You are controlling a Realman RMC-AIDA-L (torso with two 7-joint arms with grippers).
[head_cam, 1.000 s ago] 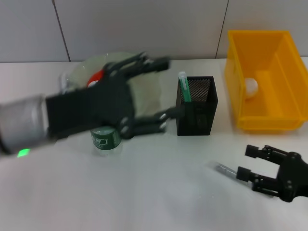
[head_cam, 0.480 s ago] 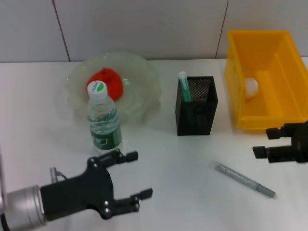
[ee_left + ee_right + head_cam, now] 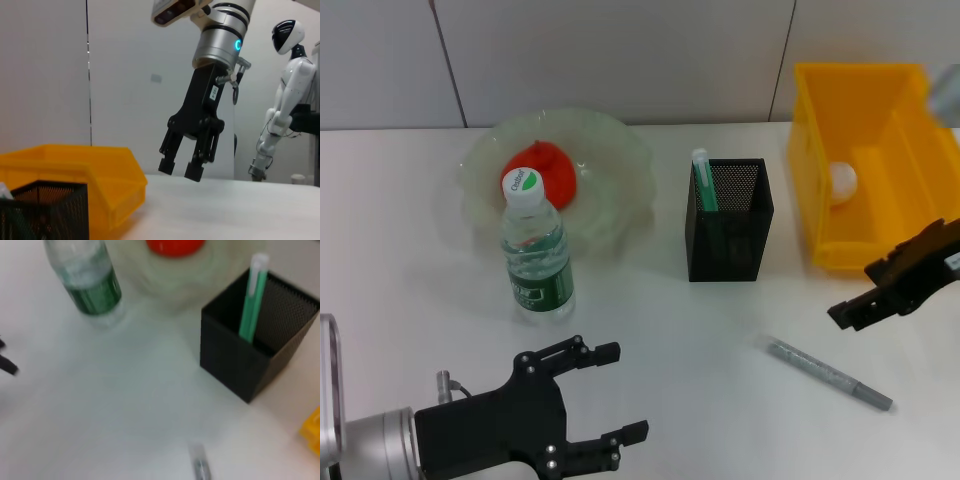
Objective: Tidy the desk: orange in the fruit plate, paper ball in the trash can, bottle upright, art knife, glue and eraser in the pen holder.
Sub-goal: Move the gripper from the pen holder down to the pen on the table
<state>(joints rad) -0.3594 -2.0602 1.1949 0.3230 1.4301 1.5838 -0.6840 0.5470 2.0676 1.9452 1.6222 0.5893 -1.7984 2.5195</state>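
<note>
The left gripper (image 3: 605,395) hangs open near the bottle (image 3: 535,250); the right gripper (image 3: 180,169), seemingly part open and empty, hovers above the knife (image 3: 828,374).

One bottle (image 3: 536,252), one orange (image 3: 542,169).

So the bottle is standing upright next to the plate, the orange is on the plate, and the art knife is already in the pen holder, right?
Not quite. The head view shows the art knife lying flat on the table, in front of the pen holder, not in it. The bottle is upright by the plate, and the orange is on the plate.
</note>
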